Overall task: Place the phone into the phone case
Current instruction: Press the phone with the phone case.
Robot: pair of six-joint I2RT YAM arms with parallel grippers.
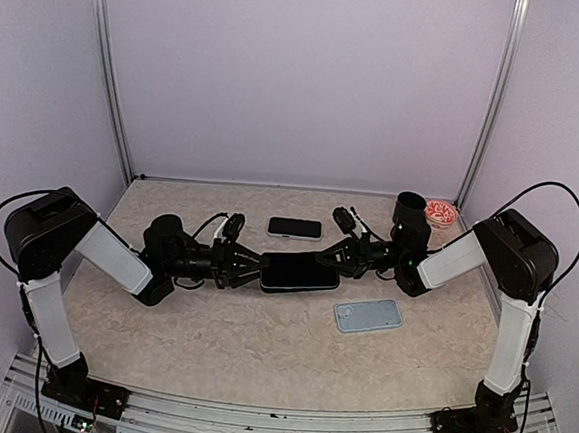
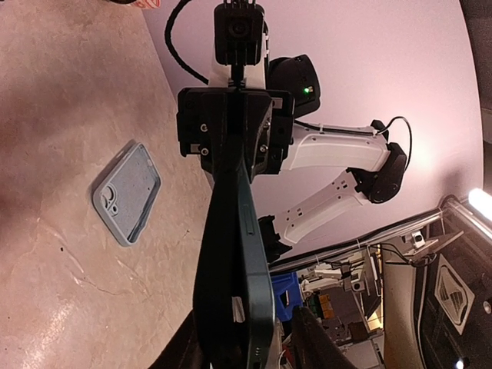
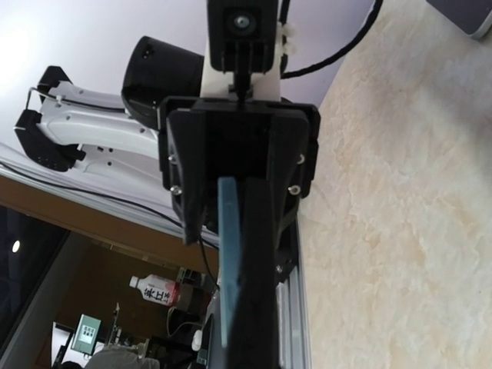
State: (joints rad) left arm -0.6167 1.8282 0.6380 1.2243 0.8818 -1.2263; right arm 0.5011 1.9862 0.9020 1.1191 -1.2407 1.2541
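1. Two arms meet over the middle of the table (image 1: 210,336), one gripper at each end of a dark teal slab (image 1: 300,275) held clear of the surface with its broad face up.
2. Left gripper (image 1: 256,265): at the slab's left end. In its own wrist view the slab runs edge-on between the fingers (image 2: 307,346). A narrow gap seems to show on one side, and whether the jaws press the slab cannot be told.
3. Right gripper (image 1: 338,258): jaws clamped on the slab's right end, as seen from the left wrist.
4. Slab, edge-on from the right wrist: a thin blue layer lies against a thicker black one. Whether this is a phone seated in a case cannot be told.
5. Black phone (image 1: 296,228): flat on the table just behind the slab, apart from both grippers.
6. Grey-blue phone case (image 1: 368,315): flat, hollow side up with its camera cut-out showing, nearer the arm bases and to the right of the slab. Neither gripper touches it.
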